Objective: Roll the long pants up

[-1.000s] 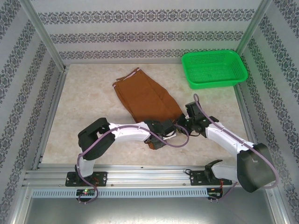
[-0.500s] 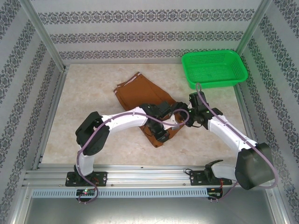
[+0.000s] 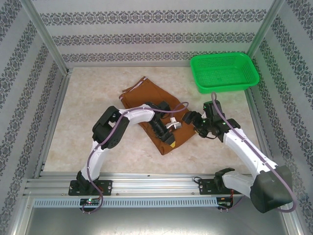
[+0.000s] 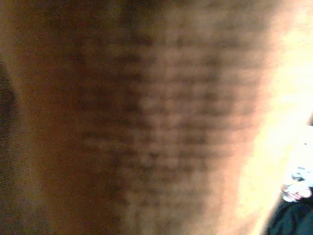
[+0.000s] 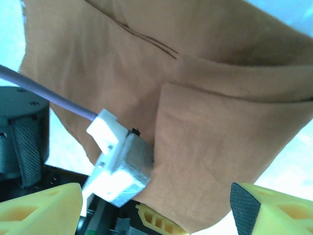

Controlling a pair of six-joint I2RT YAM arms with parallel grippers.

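The long pants lie rust-brown on the table, pale-corded waistband at the back left and the near end folded over. In the top view my left gripper rests on that folded end, shut on the cloth. Blurred brown cloth of the long pants presses close against the left wrist camera, hiding the fingers. My right gripper stands open at the cloth's right edge. In the right wrist view its yellow fingers straddle the fold of the long pants without touching. The left wrist's silver camera box sits against the cloth.
A green mesh basket stands at the back right corner. Metal frame posts and patterned walls close in the pale table on three sides. Bare table lies left of and in front of the cloth.
The right gripper has opened, let go of the cloth and moved back. The left arm has turned its gripper, keeping it shut.
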